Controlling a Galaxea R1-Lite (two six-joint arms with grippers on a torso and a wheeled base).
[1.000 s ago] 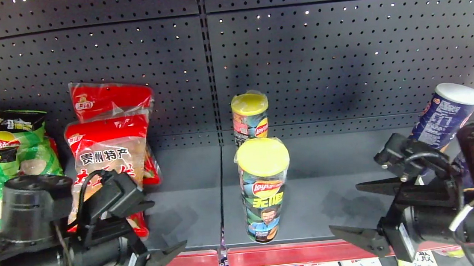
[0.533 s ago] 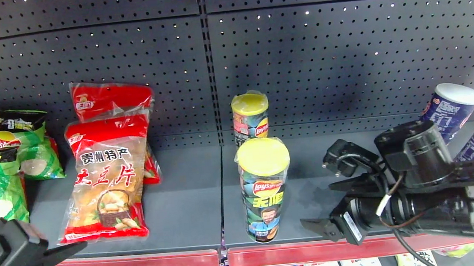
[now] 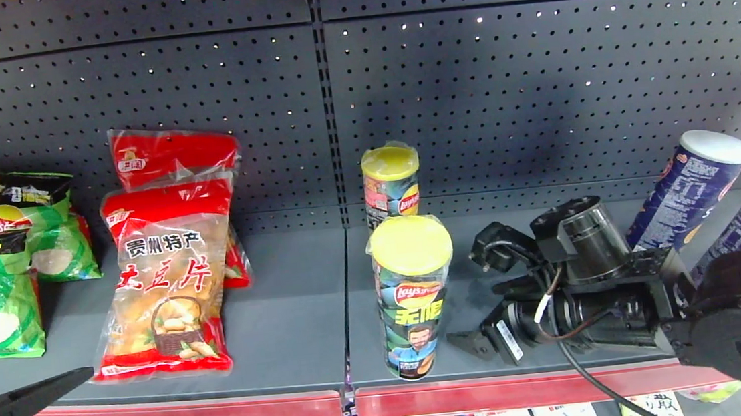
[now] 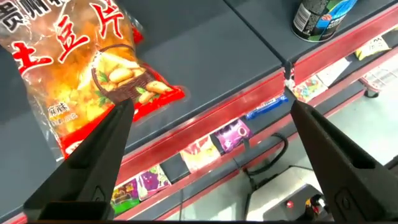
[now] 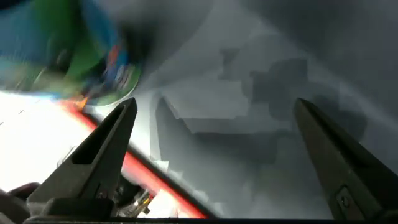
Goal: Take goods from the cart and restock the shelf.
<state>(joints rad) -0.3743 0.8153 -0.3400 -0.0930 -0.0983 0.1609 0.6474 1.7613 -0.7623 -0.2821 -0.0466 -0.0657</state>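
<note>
Down at the front edge of the shelf point(image 3: 288, 336), hanging a little above it with the left gripper point(image 4: 210, 106) splayed and carrying nothing, near the red potato-slice bag point(image 3: 165, 279); farther in, lying low over the shelf floor with the right gripper point(image 3: 472, 314) likewise spread and empty, just beside the front yellow-lidded can point(image 3: 414, 298). Risking, on any sideways sweep, toppling that can or shoving it into the rear can point(image 3: 392, 182); risking too, with the bulky wrist, bumping the leaning blue tubes point(image 3: 690, 187) at the far right.
</note>
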